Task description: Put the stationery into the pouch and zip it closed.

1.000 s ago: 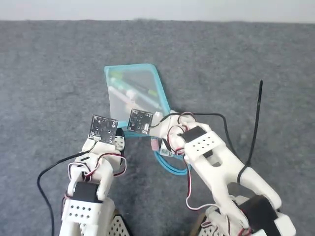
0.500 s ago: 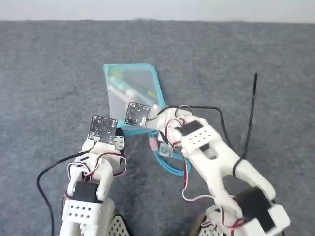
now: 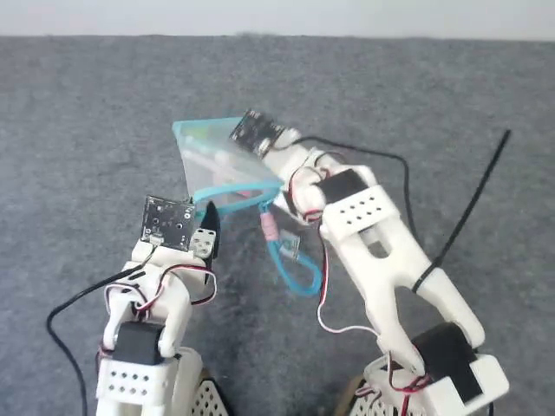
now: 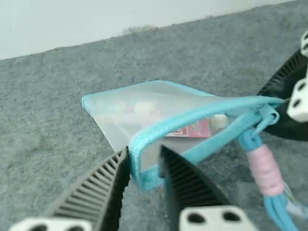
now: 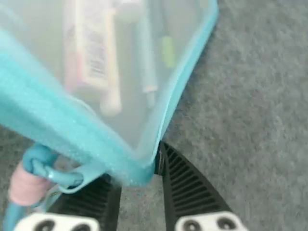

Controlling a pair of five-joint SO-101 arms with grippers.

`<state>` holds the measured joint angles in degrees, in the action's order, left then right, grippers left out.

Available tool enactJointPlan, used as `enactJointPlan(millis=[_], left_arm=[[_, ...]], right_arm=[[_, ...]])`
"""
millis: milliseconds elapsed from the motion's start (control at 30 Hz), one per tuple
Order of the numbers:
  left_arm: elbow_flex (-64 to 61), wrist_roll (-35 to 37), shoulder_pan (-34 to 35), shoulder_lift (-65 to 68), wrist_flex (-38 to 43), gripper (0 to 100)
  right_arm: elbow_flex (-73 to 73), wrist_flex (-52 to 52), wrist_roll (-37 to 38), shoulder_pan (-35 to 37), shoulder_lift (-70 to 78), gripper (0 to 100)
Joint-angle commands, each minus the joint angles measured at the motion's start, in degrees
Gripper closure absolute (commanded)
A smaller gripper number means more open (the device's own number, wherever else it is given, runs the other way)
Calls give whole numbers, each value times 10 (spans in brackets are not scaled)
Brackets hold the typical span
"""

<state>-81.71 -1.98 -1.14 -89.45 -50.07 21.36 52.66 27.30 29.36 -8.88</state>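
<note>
A translucent pouch [image 3: 215,160] with teal trim rests its far end on the grey carpet, its near edge held up between both arms. Pens and an eraser-like block [image 5: 91,48] show through its wall. My left gripper [image 4: 143,153] is opening around one end of the pouch's zipper edge [image 4: 192,120]; in the high view it sits at the pouch's near left corner [image 3: 208,224]. My right gripper [image 5: 139,166] is shut on the opposite corner, beside the zipper pull. From that pull hang a pink bead [image 4: 264,168] and a blue cord loop [image 3: 295,269]. The right arm [image 3: 347,208] stretches over the pouch.
Grey carpet [image 3: 451,95] covers the whole table, with open room on every side of the pouch. A pale wall [image 4: 96,19] runs along the far edge. Black cables [image 3: 468,217] trail from both arms near the front.
The right arm has swung farther from the front, carrying its end of the pouch up and tilting it. The left arm rose slightly, its gripper now opening around its corner.
</note>
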Motion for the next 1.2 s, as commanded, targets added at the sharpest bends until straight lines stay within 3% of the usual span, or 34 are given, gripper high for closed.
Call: enactJointPlan(millis=[0,233,533,733,900,1167], left_arm=[[92,7,21,-4,-64,814],[153,8,130,-4,-92,803],[129,6,149,-2,-90,804],[-29,-44,149,1,42,804],[-44,-50,148,1,31,801],[-53,-50,148,-2,33,802]], right_arm=[[-61,32,-38,-7,-7,991],[-65,52,-46,-3,-1,991],[-25,67,-26,3,-6,991],[45,90,-21,-33,0,988],[84,89,-30,3,-1,923],[78,87,-211,110,-4,902]])
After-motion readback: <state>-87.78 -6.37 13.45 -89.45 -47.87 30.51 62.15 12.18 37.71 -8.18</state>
